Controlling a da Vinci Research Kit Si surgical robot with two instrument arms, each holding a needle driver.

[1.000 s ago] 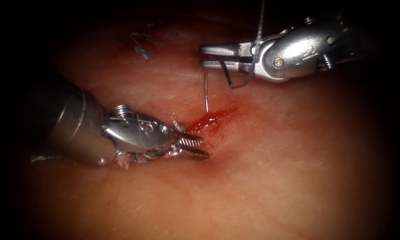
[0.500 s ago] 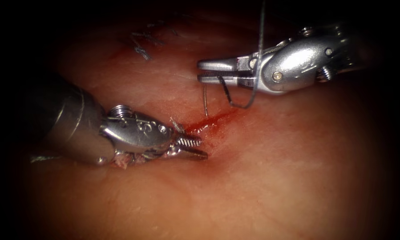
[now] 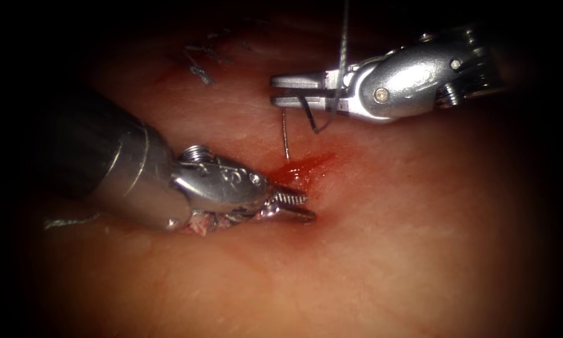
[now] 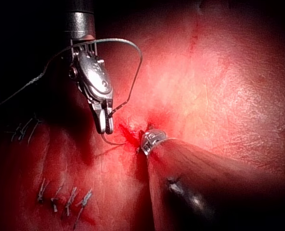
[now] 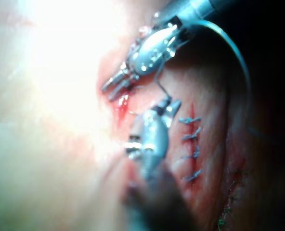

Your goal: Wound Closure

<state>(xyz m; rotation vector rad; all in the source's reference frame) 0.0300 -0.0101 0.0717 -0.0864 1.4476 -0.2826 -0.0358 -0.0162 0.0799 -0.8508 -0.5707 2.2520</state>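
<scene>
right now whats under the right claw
The needle hangs from the right claw, tip in the tissue at the red fluid; thread loops beside it. The jaws cover the gripped part. The open left claw holds nothing.

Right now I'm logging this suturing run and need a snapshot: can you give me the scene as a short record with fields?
right tool: right arm's tool, jaws shut on the needle
needle: curved needle, held at its upper end, tip pointing down at the cut, in the tissue
thread: thread runs up from the right tool
left tool: left arm's tool, jaws slightly open at the tissue beside the cut, holding nothing
cut: red fluid along the cut
tissue: tissue, older stitches at upper left
</scene>
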